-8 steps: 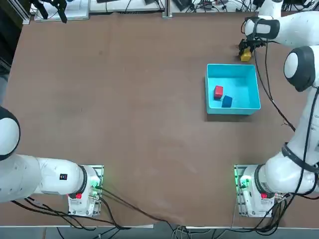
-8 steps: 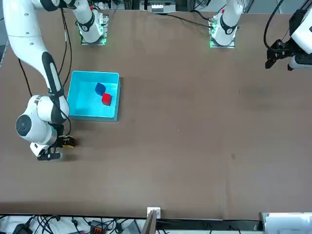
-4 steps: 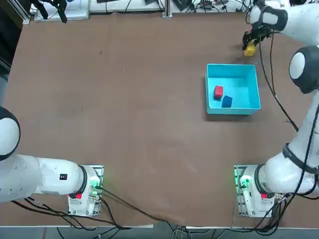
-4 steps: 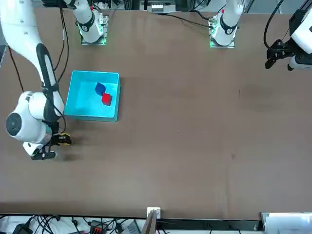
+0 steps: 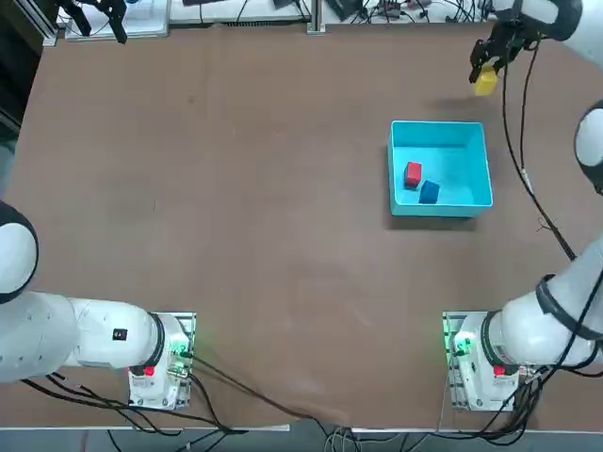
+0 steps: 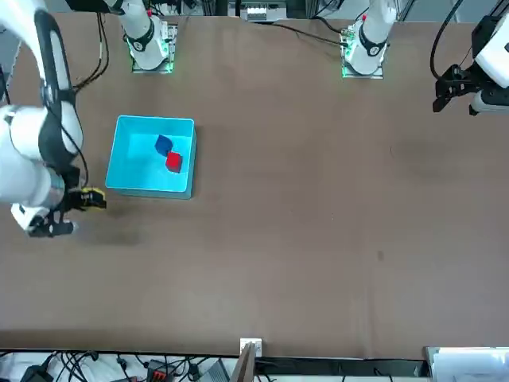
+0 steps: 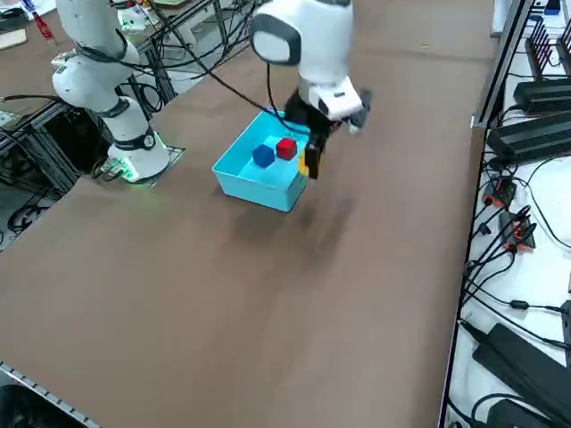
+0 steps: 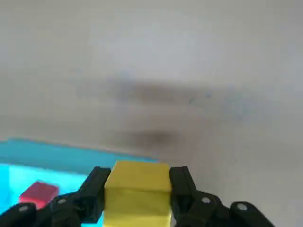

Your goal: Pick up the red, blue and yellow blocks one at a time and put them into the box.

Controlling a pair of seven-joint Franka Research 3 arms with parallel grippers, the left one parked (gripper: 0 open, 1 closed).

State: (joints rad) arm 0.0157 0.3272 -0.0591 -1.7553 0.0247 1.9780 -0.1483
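Nearest, at the wrist: right gripper, two black fingers pinching the yellow block by opposite flat faces, block square between them, not tilted. From above, the gripper hangs with the yellow block beyond the far wall of the box, clear of the table; a soft shadow on the table below suggests it is raised off the surface.

Next: box, light cyan, shallow, thin-walled, standing on the brown table. Contents: red block and blue block, close together, toward the left half of the floor as seen from overhead. The right half and the far strip of the floor are bare.

Step in hand, as judged: carry the yellow block over the far wall and set it in the box. Two of three blocks are in; this is the last.

Handling advice: keep the block above the wall until it is past the rim, since the walls are thin and a knock could shift the box. Aim for the bare floor to the right of the two blocks. Lower close to the floor before parting the fingers, so the cube does not bounce.

Farther out: table edge and cables lie just beyond the gripper; room is ample toward the box.
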